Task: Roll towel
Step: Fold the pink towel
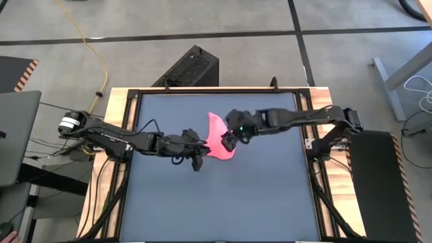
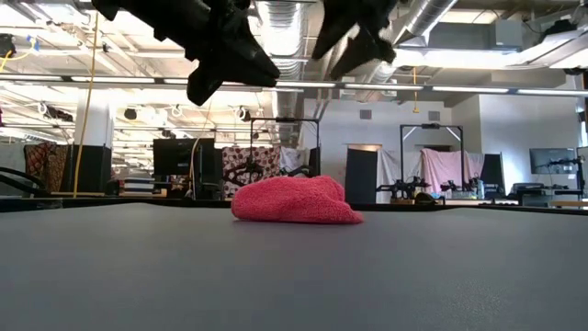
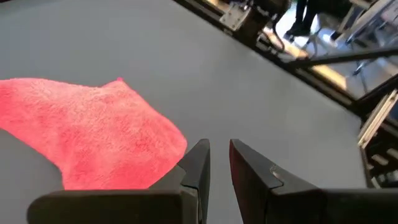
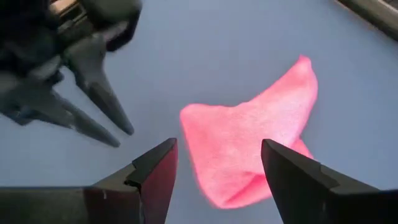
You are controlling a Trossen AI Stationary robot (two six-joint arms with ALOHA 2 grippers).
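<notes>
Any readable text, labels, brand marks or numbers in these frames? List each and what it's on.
None can be read.
The bright pink, soft cloth towel is plain, no tag showing.
The dark grey tabletop carries no markings.
The left gripper and right gripper show no legible print.
Background room signage in the low view is too small to read.

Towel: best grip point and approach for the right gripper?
Probably the towel's pointed free corner, pinched from above. The towel lies crumpled and bunched, so that thin corner should fit the open right gripper better. The left gripper hovers beside it.
</notes>
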